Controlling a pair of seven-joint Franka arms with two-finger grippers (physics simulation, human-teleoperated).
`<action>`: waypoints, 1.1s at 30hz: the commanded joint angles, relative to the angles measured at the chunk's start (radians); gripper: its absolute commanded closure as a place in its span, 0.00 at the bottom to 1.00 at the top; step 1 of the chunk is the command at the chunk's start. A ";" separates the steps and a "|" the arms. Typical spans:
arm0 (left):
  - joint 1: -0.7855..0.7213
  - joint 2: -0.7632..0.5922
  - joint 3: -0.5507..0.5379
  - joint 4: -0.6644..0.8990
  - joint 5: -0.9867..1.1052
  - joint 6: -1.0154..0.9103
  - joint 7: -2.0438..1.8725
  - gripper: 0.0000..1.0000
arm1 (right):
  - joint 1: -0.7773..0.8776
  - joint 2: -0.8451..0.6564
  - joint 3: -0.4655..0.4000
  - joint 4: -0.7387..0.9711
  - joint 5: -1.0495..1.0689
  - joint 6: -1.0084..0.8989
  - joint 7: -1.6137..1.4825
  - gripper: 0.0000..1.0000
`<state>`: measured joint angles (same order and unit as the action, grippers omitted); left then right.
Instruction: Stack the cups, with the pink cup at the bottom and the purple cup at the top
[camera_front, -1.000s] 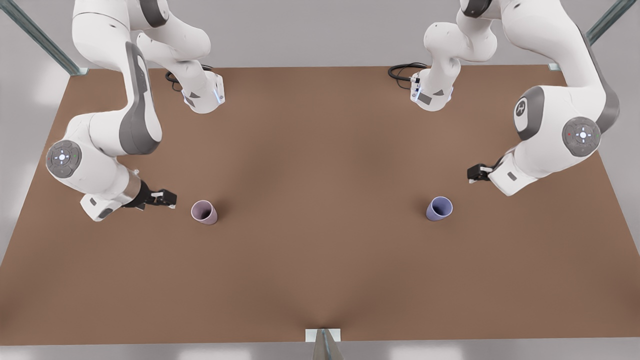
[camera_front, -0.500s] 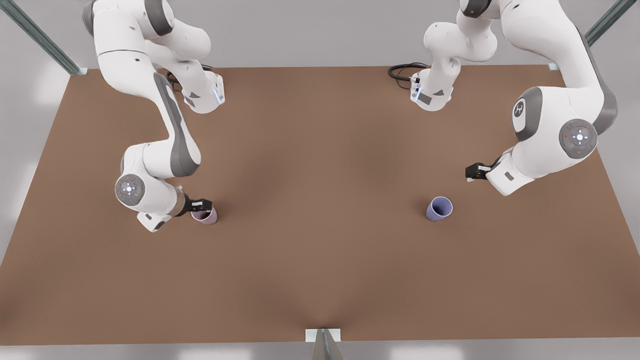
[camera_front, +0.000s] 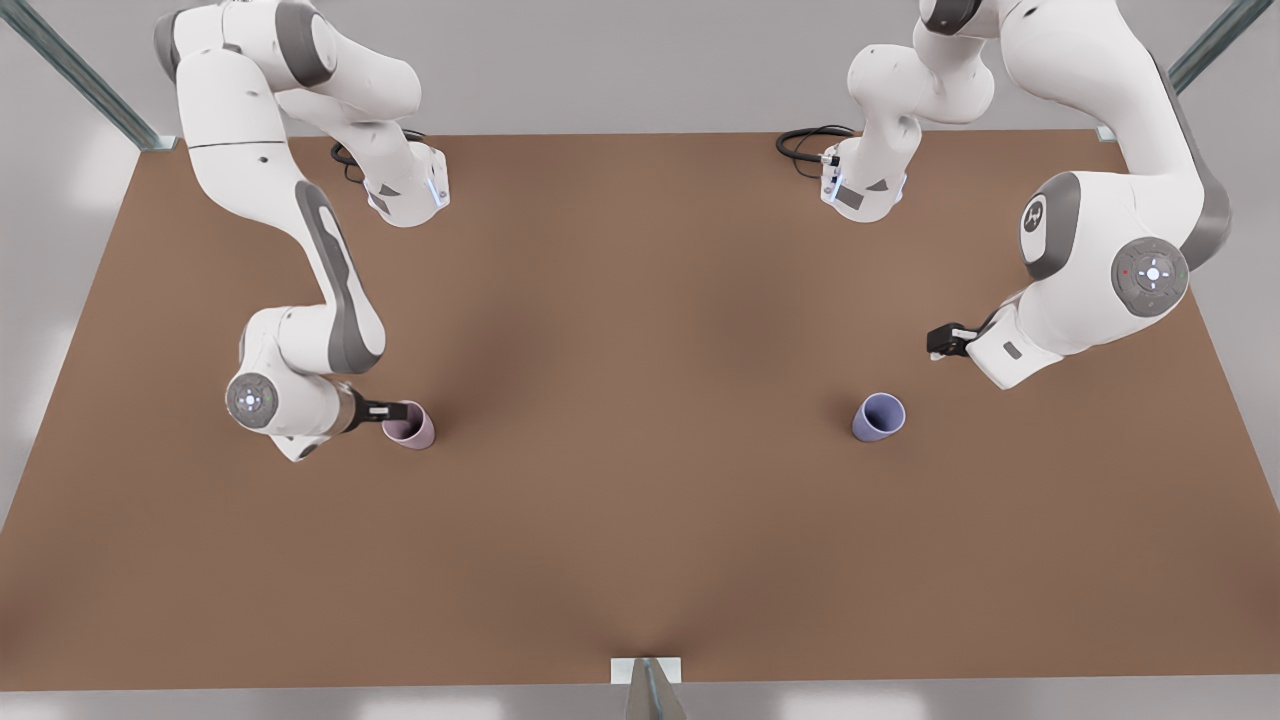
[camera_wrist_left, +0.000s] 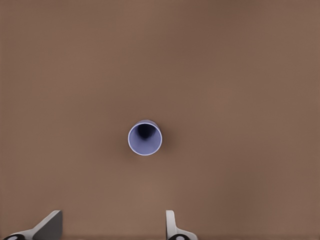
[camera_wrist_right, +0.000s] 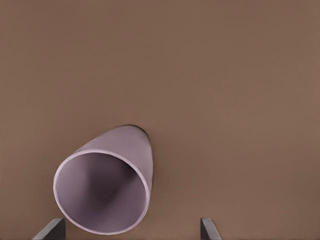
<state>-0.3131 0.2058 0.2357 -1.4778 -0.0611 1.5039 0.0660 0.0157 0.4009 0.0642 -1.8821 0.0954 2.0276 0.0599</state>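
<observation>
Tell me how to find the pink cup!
Look at the brown table, on the front view's left. There the right end effector reaches a small cup: the pink cup. The other cup, the purple cup, is bluer and stands alone.

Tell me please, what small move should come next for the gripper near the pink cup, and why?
Probably ease the right gripper forward around the pink cup, then close. Its open fingers sit just short of the upright cup's rim, nothing gripped yet.

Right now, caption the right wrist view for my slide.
Right tool, open, poised beside the upright pink cup on the brown table.
</observation>
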 joint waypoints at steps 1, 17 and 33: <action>0.000 -0.003 0.000 0.001 0.001 -0.002 0.003 0.00 | 0.000 0.010 0.000 -0.002 0.024 0.065 -0.058 0.05; 0.000 0.003 0.000 -0.001 0.001 0.001 0.003 0.00 | 0.010 0.108 0.003 0.001 0.024 0.129 -0.100 0.79; 0.000 0.027 0.000 -0.003 0.017 0.013 0.003 0.00 | 0.454 0.591 0.123 1.051 0.032 -0.184 0.593 0.79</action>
<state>-0.3130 0.2326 0.2358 -1.4804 -0.0492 1.5113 0.0685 0.4563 0.9589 0.1741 -0.8807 0.1308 1.9039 0.1685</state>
